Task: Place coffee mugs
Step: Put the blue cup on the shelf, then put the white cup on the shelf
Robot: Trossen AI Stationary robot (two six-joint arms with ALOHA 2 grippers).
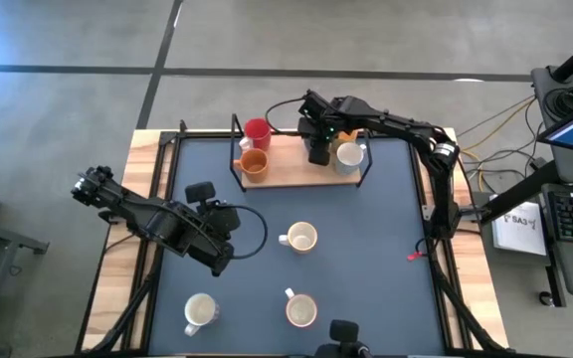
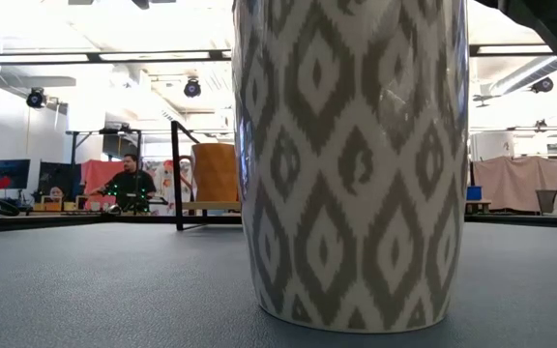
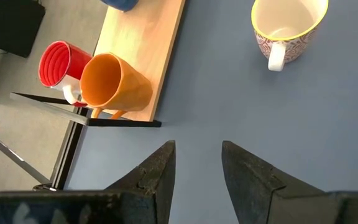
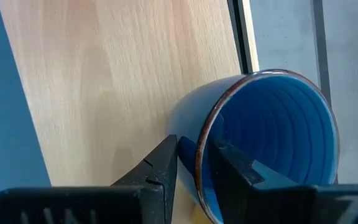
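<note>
Right wrist view alone showing the grip: right end effector [image 4: 194, 165] pinching the rim of the blue mug [image 4: 260, 143], one finger inside the wall and one outside, mug standing upright on the wooden shelf board [image 4: 104, 81]. High view hiding that mug under the right arm, end effector [image 1: 318, 149] sitting over the rack [image 1: 296, 169] at the far edge of the bench [image 1: 366, 239].

Left wrist view revealing the left end effector [image 3: 197, 168] hanging empty over the dark mat, fingers apart with a narrow gap, pointing toward the red mug [image 3: 58, 65] and the orange mug [image 3: 114, 84], both standing upright at the board's end. Same view catching a patterned cream mug [image 3: 288, 28] upright on the mat.

High view adding a white mug [image 1: 349, 157] on the rack beside the right arm and three pale mugs [image 1: 300, 238] [image 1: 200, 312] [image 1: 300, 310] standing on the mat.

Low view being almost filled by one diamond-patterned mug [image 2: 351, 159], blocking most of the rack behind; people sitting in the room beyond.

Readable writing showing on a white sheet near the keyboard in the high view.
</note>
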